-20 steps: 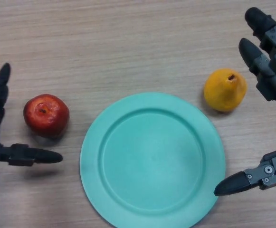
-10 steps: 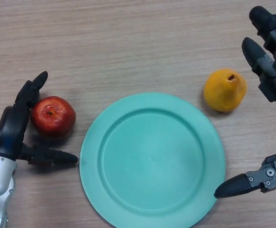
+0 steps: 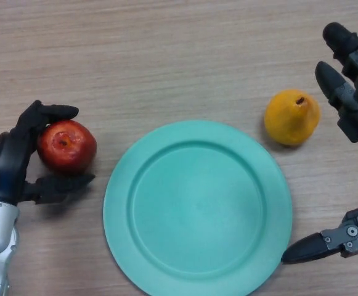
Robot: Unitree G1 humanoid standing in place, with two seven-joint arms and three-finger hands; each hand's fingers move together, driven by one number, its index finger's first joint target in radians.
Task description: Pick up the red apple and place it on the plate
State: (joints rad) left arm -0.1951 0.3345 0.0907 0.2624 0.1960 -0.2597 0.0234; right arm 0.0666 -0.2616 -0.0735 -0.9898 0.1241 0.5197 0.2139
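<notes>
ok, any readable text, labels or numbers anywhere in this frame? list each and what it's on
None. No text shows on the red apple, the plate, the yellow pear or the wooden table. The left hand, curled round the apple, and the right hand carry no legible markings either.

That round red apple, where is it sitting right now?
In the head view the round red apple lies on the wooden table at the left, just left of the round teal plate, with the left hand curled round it.
</notes>
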